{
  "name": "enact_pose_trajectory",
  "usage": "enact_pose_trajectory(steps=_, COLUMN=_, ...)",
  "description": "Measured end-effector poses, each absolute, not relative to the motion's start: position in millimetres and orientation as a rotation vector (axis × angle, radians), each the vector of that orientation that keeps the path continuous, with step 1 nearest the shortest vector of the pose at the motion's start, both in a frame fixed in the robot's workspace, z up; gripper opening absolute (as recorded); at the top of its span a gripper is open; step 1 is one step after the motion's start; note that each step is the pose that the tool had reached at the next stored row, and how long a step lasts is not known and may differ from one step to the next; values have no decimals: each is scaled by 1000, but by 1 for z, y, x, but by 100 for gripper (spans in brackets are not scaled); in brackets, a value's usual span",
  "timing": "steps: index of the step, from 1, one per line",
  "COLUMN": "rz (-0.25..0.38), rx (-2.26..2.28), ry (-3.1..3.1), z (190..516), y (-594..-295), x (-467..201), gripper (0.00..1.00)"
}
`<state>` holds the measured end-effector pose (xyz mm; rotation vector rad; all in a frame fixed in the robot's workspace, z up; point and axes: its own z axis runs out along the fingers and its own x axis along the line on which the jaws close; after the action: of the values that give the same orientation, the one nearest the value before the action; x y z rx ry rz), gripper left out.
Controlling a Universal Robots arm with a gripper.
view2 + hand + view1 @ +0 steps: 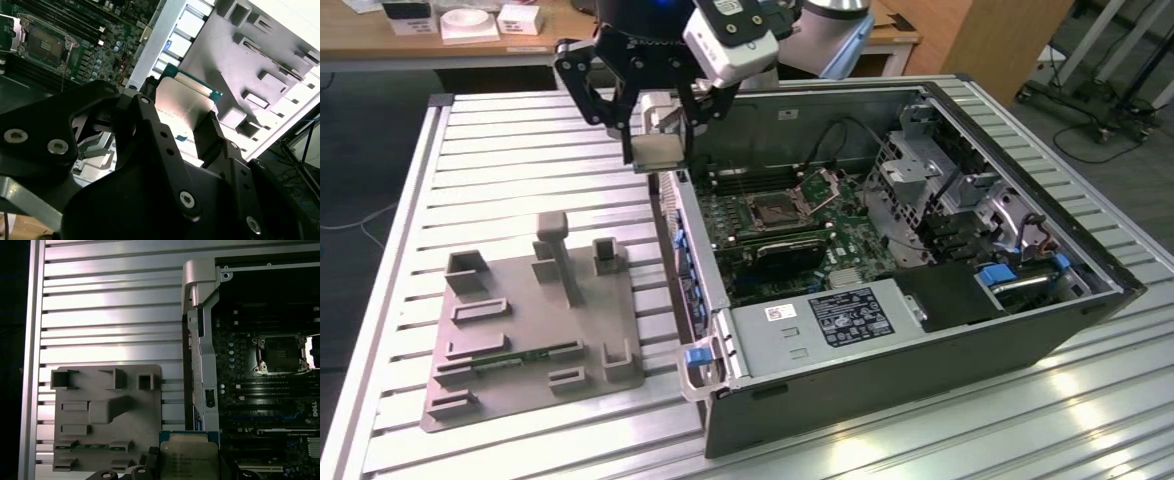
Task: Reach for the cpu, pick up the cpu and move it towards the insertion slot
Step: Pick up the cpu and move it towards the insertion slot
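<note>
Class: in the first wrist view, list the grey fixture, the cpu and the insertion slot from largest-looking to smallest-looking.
1. Grey fixture.
2. Cpu, partly cut off by the frame edge and close to the camera, so it looks enlarged.
3. Insertion slot, farther away inside the case.

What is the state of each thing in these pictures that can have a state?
cpu: held in the gripper, lifted off the table, above the case wall.
gripper: shut on the cpu.
insertion slot: open, no chip in it.
computer case: lying on its side, side panel off.
grey fixture: flat on the table.
</note>
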<state>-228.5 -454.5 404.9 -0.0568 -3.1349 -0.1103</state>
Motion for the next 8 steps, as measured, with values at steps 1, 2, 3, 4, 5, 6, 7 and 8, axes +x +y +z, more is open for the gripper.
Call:
enact_pose_trajectory(steps=1, rz=-110, rx=-57, ry=-3135, z=405, y=-454, x=-227, gripper=54)
enact_pose_trajectory(steps=2, rz=-110, rx=-57, ry=-3135, z=405, y=-454, x=-226, gripper=54)
enact_pose_trajectory(steps=3, rz=-110, rx=-57, ry=-3135, z=405, y=-454, x=-224, gripper=54)
enact_pose_trajectory(steps=4, rz=-110, rx=-57, ry=-3135, z=405, y=-454, x=-223, gripper=54)
enact_pose_trajectory(steps=5, rz=-110, rx=-57, ry=-3135, z=405, y=-454, x=-222, gripper=54)
enact_pose_trajectory(steps=6, rz=-110, rx=-57, ry=-3135, z=405, y=-454, x=-220, gripper=54)
enact_pose_trajectory(steps=7, rz=-110, rx=-57, ry=-3135, z=405, y=-454, x=-219, gripper=54)
enact_pose_trajectory(steps=8, rz=-110, rx=-57, ry=-3135, z=405, y=-454, x=-218, gripper=54)
